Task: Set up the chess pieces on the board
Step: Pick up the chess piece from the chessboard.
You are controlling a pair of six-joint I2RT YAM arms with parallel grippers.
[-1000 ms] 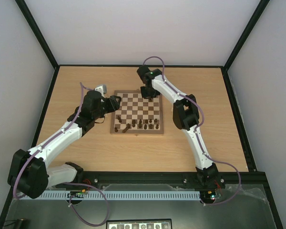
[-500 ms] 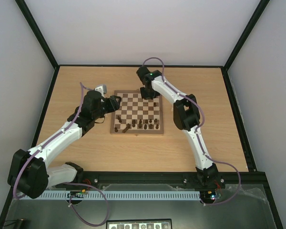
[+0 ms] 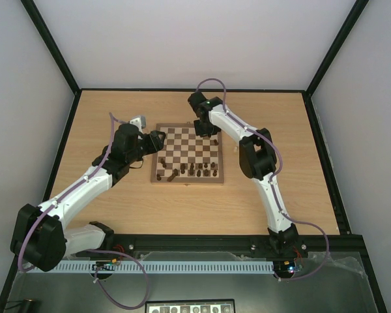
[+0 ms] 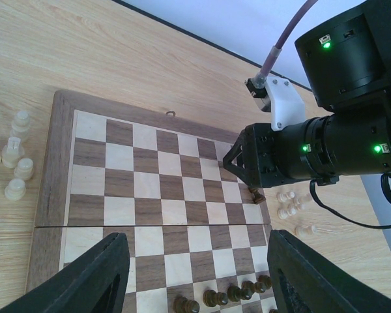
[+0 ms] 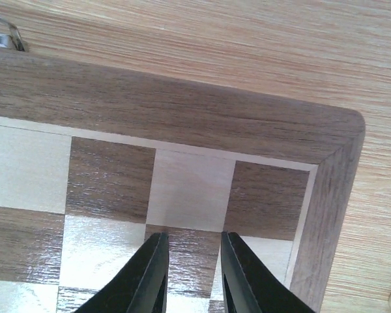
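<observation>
Crowding the near rows of the board [image 3: 182, 140], dark chess pieces [image 3: 192, 171] sit unevenly; pale pieces [image 4: 13, 153] lie on the table [image 3: 117, 202] beside it | right gripper [image 5: 190, 238] over the far right corner, jaws narrowly parted, nothing seen between | left gripper [image 4: 195, 238] wide, empty | risk: fingers entering tight clusters may topple neighbours

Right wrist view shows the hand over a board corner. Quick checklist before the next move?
1. Right hand empty: ok. Its fingers are slightly apart, with only the board between them.
2. Dark piece under that hand clear of the fingers: cannot tell.
3. Left hand open and empty: ok.
4. Cream pieces on the board: not ok. Those visible stand on the table.
5. Hands well apart: ok.
</observation>
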